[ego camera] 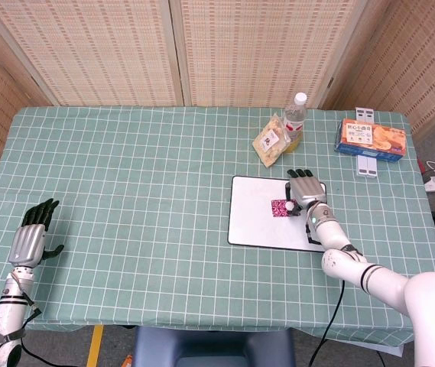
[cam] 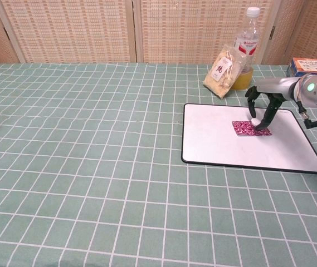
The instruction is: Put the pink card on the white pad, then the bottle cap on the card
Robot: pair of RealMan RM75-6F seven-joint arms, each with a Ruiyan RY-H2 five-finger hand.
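Green-checked table (ego camera: 141, 199); right hand (ego camera: 303, 191) pinches bottle cap (ego camera: 290, 205) over pink card (cam: 246, 128).

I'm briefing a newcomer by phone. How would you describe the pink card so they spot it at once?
On the green checked tablecloth lies a white pad with a black rim, nearer the right side. The small pink patterned card lies flat on it, under the right hand. It is the only pink thing there.
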